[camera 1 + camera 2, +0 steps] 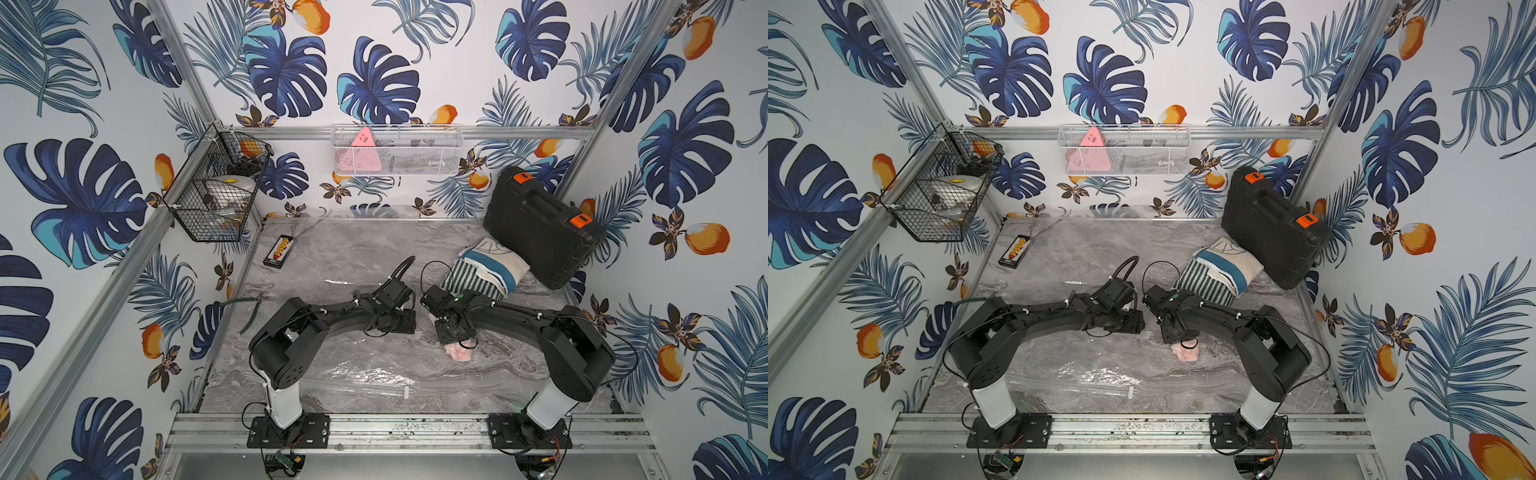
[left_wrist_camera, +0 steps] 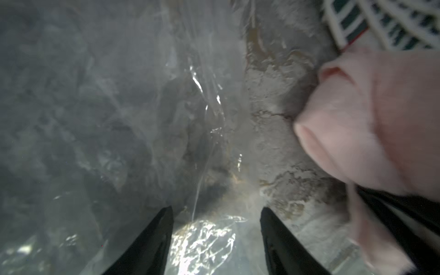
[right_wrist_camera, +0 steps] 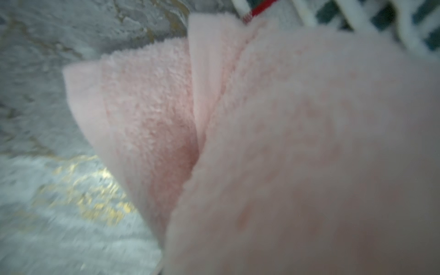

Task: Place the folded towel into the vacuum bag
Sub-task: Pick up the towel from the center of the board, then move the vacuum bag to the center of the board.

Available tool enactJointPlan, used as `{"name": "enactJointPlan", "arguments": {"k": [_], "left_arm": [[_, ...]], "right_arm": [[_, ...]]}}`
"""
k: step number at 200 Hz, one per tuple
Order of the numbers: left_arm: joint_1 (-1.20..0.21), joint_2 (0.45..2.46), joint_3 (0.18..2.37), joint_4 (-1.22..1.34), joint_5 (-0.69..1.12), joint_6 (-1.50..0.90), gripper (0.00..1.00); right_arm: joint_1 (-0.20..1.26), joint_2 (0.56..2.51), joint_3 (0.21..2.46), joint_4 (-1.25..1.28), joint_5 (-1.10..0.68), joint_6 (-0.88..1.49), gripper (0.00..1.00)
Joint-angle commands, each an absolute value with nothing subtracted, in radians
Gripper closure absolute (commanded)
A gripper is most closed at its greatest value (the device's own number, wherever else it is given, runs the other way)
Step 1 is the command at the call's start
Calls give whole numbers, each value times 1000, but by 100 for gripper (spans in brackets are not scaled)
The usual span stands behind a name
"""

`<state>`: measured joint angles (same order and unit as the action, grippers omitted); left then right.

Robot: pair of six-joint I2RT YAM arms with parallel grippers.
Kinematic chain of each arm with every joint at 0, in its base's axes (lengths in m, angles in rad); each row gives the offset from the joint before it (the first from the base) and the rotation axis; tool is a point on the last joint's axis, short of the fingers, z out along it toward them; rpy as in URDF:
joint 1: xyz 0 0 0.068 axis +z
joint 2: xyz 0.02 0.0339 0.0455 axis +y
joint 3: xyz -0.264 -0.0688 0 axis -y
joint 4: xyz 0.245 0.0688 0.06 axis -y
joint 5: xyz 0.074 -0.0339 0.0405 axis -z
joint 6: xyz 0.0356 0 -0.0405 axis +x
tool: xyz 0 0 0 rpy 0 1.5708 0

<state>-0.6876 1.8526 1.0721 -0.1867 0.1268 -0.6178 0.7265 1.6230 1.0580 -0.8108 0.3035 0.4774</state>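
The vacuum bag (image 1: pixel 353 374) (image 1: pixel 1084 370) lies flat and crinkly across the marble table, its small white slider clip (image 1: pixel 407 392) near the front edge. The folded towel (image 1: pixel 459 353) (image 1: pixel 1187 353) is pink and bunched, sticking out from under my right gripper (image 1: pixel 451 332). It fills the right wrist view (image 3: pixel 309 142) and hides the fingers; the gripper looks shut on it. My left gripper (image 2: pixel 216 209) (image 1: pixel 399 322) stands open just left of the towel (image 2: pixel 369 119), with shiny bag plastic (image 2: pixel 202 238) under its spread fingers.
A pile of striped and beige cloths (image 1: pixel 484 270) lies just behind the right gripper, against a black tool case (image 1: pixel 540 226) in the back right corner. An abacus (image 1: pixel 278 250) and green-handled pliers (image 1: pixel 249 307) lie along the left edge. Wire baskets (image 1: pixel 216 187) hang on the walls.
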Motion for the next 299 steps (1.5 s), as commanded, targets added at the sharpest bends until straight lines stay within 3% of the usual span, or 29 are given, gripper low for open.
{"name": "enactJointPlan", "arguments": {"k": [1,30,61,113,141,175,199,233,265,299], "left_arm": [[-692,1967,1090,-137,184,-678,37],[-732,2138,1238,52,314,-783,39],[-743,2199,1448,2,348,-781,39],[-633,1903,1294,-231,320,-621,38],[-581,1669,1191,-454,246,-528,38],[-585,1482,1118,-651,164,-495,32],[-654,1424,1089,-713,126,-477,23],[-835,1422,1058,-690,88,-427,19],[-936,1477,1073,-715,56,-360,12],[-1012,1569,1126,-780,-4,-284,11]], "right_arm": [[688,1526,1099,-862,263,474,82],[541,1390,1094,-878,178,448,81],[442,1311,1078,-892,112,416,81],[511,1282,1034,-844,-171,520,84],[717,1354,1007,-747,-144,606,84],[719,1524,1026,-622,-88,588,84],[674,1659,1061,-613,-70,541,85],[613,1784,1089,-603,-43,481,85],[555,1858,1129,-595,-46,454,86],[529,1896,1192,-620,-24,417,86]]}}
